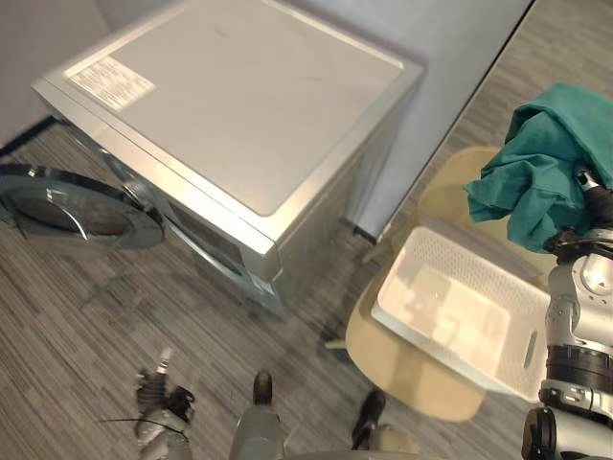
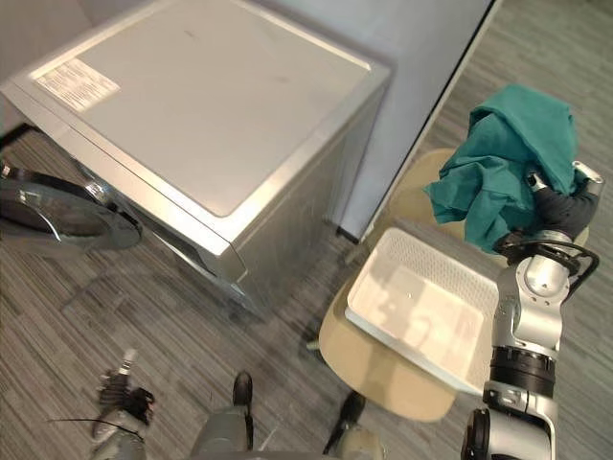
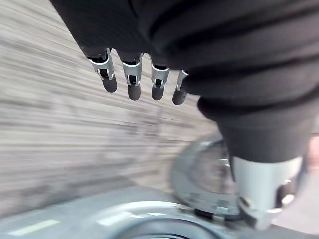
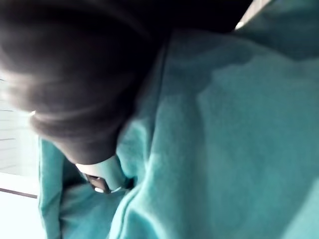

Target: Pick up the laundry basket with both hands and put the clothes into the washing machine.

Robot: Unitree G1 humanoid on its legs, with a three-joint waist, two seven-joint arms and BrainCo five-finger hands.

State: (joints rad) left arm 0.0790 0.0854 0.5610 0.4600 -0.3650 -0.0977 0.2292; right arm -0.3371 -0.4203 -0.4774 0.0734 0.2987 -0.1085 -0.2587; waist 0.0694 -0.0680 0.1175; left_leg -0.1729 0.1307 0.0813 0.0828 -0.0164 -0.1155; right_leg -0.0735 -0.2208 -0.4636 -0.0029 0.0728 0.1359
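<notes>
Okay, risks, left to right:

1. The washer door (image 1: 69,206) stands swung open, low over the floor (image 1: 86,316). We judge that an arm or a trailing fold crossing toward the drum could catch its rim and knock it part shut.
2. The left hand (image 3: 133,83) hangs low by the floor near that door. Its fingers are relaxed, side by side, and hold nothing. The task asks for both hands, so this hand gives no help if the load slips.
3. The washing machine (image 1: 239,105) sits between the load and its own front opening. The carry has to round the machine's near corner, and we think hanging cloth could drag or snag there.
4. The laundry basket (image 1: 460,257) lies empty on a beige stool (image 1: 402,369), set askew, and seems to hang past the seat on the right side. A bump from the right arm beside it could slide it off.
5. The teal clothes (image 1: 546,158) are the task's thing. They are bunched up high above the basket's far right corner, draped over the right hand (image 2: 557,206). The cloth buries that hand's grip, so we cannot tell how it holds. If it has only a fold, the bundle could slip free on the swing left and land on the floor.
</notes>
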